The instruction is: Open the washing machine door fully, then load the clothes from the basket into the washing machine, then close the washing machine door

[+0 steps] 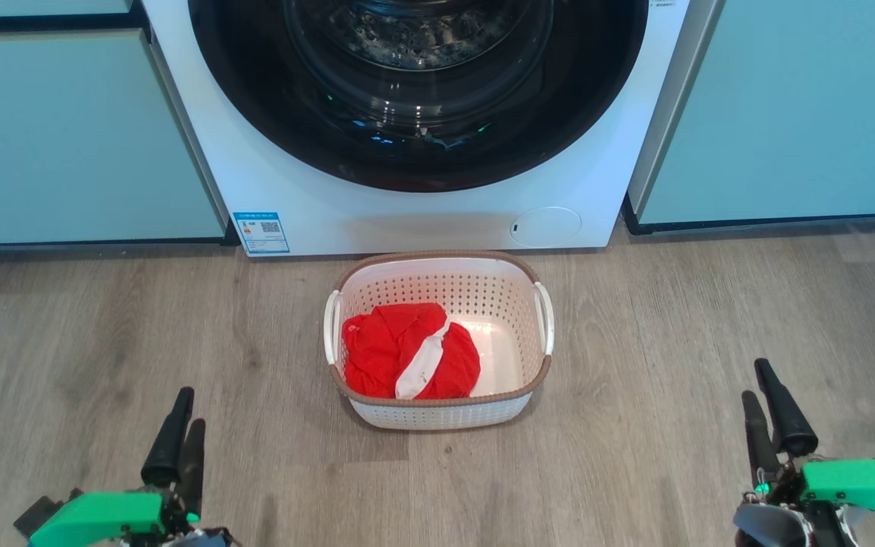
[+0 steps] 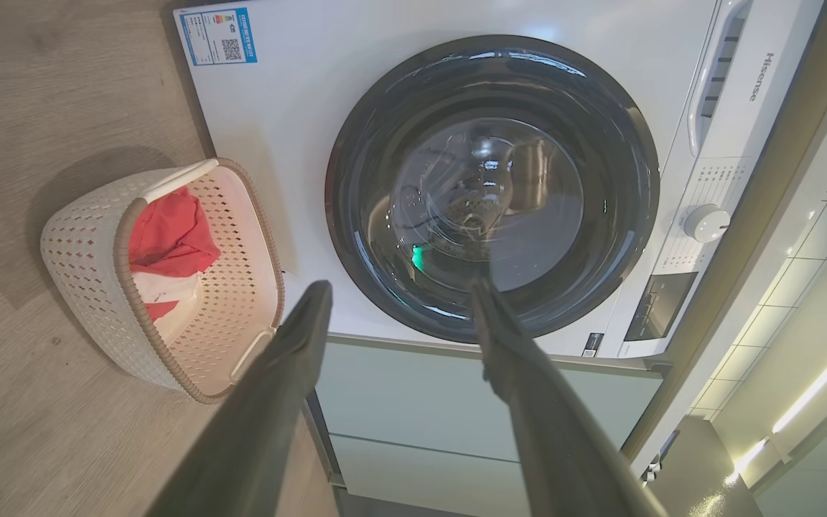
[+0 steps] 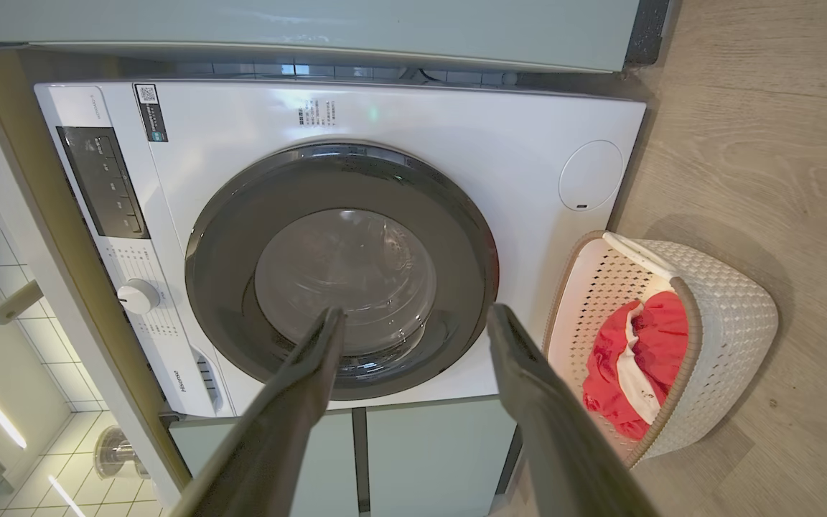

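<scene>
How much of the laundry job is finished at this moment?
Done: nothing yet. The door of the washing machine is shut, and the red clothes lie in the basket. In hand: nothing; both pairs of jaws stand open and empty. Left: open the door, load the clothes, shut the door.

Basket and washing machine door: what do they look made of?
Basket: looks like moulded white plastic, matt, its walls punched with rows of small holes; brown rim textured, perhaps woven-look plastic. Washing machine door: wide black rim, glossy, likely plastic, showing sharp reflections; clear bulging centre looks like glass.
</scene>
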You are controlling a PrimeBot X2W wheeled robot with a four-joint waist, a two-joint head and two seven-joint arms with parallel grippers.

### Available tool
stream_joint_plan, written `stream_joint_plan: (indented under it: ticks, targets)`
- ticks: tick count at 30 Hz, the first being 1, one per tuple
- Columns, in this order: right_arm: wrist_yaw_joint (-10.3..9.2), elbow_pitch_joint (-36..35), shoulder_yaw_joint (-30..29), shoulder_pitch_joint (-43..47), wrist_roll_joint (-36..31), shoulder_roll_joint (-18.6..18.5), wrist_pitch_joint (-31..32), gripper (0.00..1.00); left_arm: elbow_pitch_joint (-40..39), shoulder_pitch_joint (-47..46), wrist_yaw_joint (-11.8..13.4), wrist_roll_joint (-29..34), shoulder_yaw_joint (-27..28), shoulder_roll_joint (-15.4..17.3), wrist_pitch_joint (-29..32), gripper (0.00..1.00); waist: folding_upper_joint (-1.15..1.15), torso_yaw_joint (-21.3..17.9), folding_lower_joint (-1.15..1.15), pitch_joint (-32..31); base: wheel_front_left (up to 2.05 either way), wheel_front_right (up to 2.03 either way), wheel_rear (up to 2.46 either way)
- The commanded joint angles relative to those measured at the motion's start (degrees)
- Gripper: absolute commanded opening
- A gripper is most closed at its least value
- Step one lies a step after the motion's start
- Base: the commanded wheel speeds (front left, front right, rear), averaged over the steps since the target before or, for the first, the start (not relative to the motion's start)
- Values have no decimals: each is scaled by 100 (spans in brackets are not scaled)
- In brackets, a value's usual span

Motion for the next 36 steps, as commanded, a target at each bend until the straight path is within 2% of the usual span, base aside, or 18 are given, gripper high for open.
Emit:
stream_joint_plan:
  ticks: [1, 9, 15, 29, 36]
  targets:
    - [0, -239, -28, -219, -122, -41, -96, 100, -220, -253, -9, 82, 79, 34, -62, 100, 0, 1, 0, -8, 0, 0, 0]
    - [0, -394, -68, -251, -673, -45, -231, 100, -325, -270, -13, 302, 184, 39, -195, 100, 0, 10, 0, -47, 0, 0, 0]
    - [0, -729, -93, -306, -1490, -47, -349, 100, -467, -326, -16, 632, 359, 44, -313, 100, 0, 23, 0, -67, 0, 0, 0]
    - [0, -1408, 6, -416, -2870, -53, -586, 100, -1047, -443, -23, 1551, 611, 53, -548, 100, 0, 57, 0, -112, 0, 0, 0]
    - [0, -1641, 69, -443, -3403, -55, -688, 100, -1402, -503, 67, 2015, 696, 57, -648, 100, 0, 84, 0, -134, 0, 0, 0]
